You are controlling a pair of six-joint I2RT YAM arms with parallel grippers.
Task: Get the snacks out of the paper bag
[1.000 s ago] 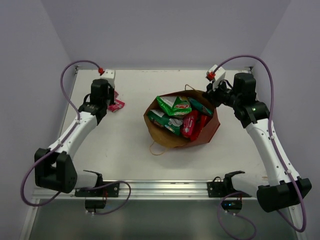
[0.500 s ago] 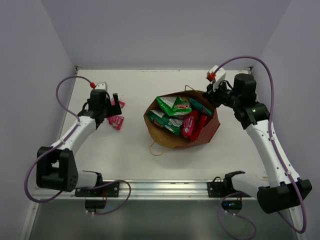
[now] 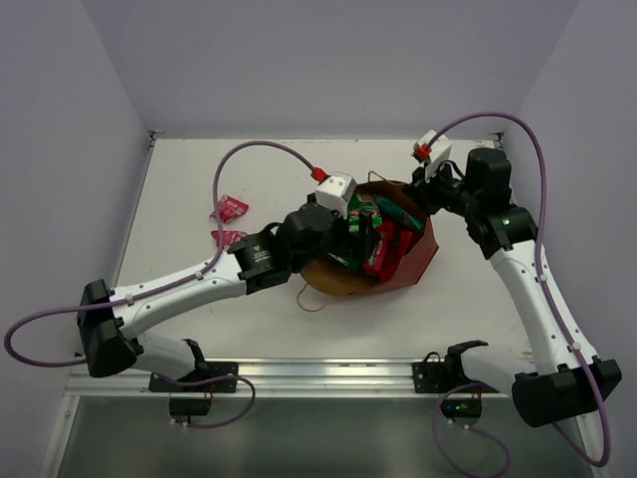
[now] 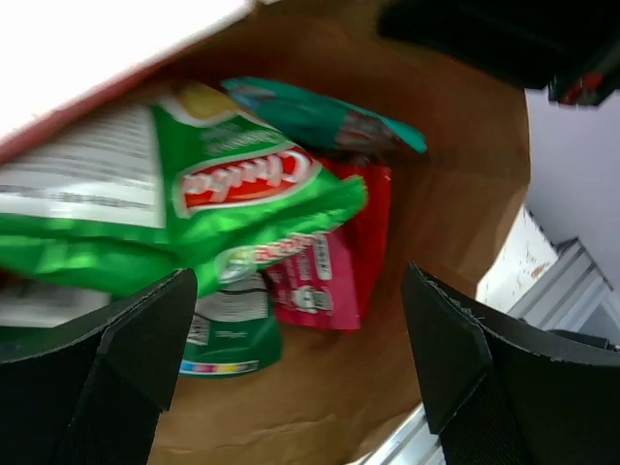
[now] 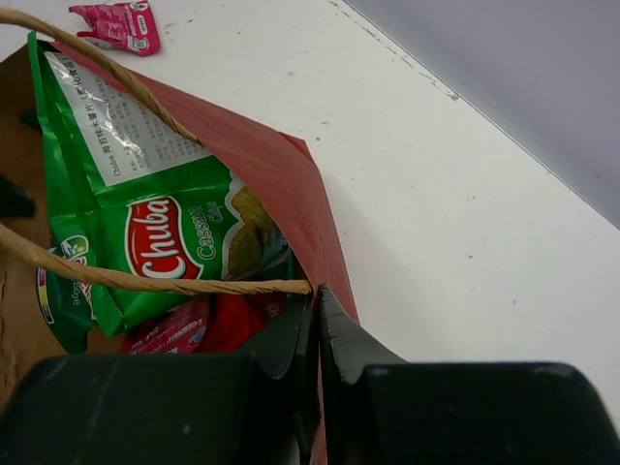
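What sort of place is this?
Probably a robot lab test cell: two robot arms bolted to a white table, plain lilac walls boxing it in, and a paper bag of snacks as props.

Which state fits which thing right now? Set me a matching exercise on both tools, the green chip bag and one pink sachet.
Things:
1. left tool
2. right tool
3. green chip bag
4. far pink sachet

States:
A. lying on the table, outside the paper bag
B. open, at the mouth of the paper bag
C. shut on the rim of the paper bag
D. inside the paper bag

Pairs: 1-B; 2-C; 3-D; 4-A
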